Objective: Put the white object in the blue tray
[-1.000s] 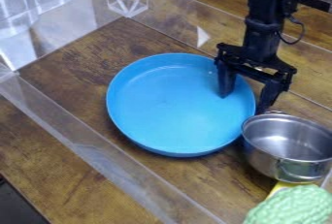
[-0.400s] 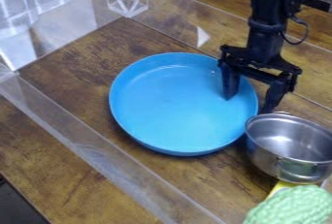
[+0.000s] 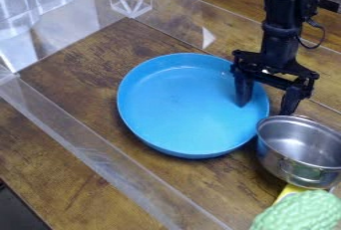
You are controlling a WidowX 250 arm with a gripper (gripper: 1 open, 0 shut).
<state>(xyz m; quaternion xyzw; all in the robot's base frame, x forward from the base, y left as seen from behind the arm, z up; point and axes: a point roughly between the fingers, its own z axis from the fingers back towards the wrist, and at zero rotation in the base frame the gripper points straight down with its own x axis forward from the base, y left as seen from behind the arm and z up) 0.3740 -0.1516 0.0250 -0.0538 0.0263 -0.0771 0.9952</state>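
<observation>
The blue tray [image 3: 186,105] is a wide, shallow round dish lying in the middle of the wooden table, and nothing lies in it. My gripper [image 3: 268,99] hangs upright at the tray's right rim. It is open, with one black finger [image 3: 244,92] over the tray's inner right edge and the other just outside the rim, close to the steel pot. I see nothing between the fingers. No white object shows in this view.
A small shiny steel pot [image 3: 301,150] stands right of the tray, almost touching it. A green knobbly thing [image 3: 301,214] and a yellow edge [image 3: 292,190] lie at the bottom right. Clear plastic walls [image 3: 80,20] border the wooden table [image 3: 80,95] at the back and front left.
The gripper has moved a little to the right and down. The blue tray and the steel pot have shifted slightly right with it. The jaws stay open.
</observation>
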